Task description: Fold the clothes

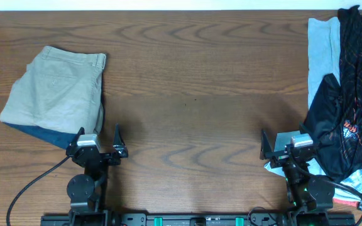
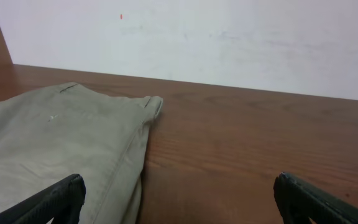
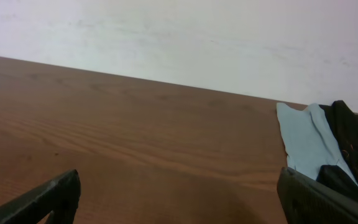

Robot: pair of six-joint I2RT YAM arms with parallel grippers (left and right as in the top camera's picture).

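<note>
The khaki trousers (image 1: pixel 55 88) lie folded at the far left of the table, on top of a navy garment (image 1: pixel 43 135) whose edge shows beneath; they also show in the left wrist view (image 2: pixel 55 143). A heap of unfolded clothes lies at the right edge: a black-with-orange garment (image 1: pixel 351 100) over a light-blue one (image 1: pixel 322 50), both also in the right wrist view (image 3: pixel 306 140). My left gripper (image 1: pixel 99 141) is open and empty just below the trousers' near right corner. My right gripper (image 1: pixel 288 147) is open and empty, next to the black garment's left edge.
The brown wooden table (image 1: pixel 193 94) spans the view, bare wood between the folded stack and the heap. A white wall (image 2: pixel 229 37) rises behind the far edge. Cables run along the near edge by both arm bases.
</note>
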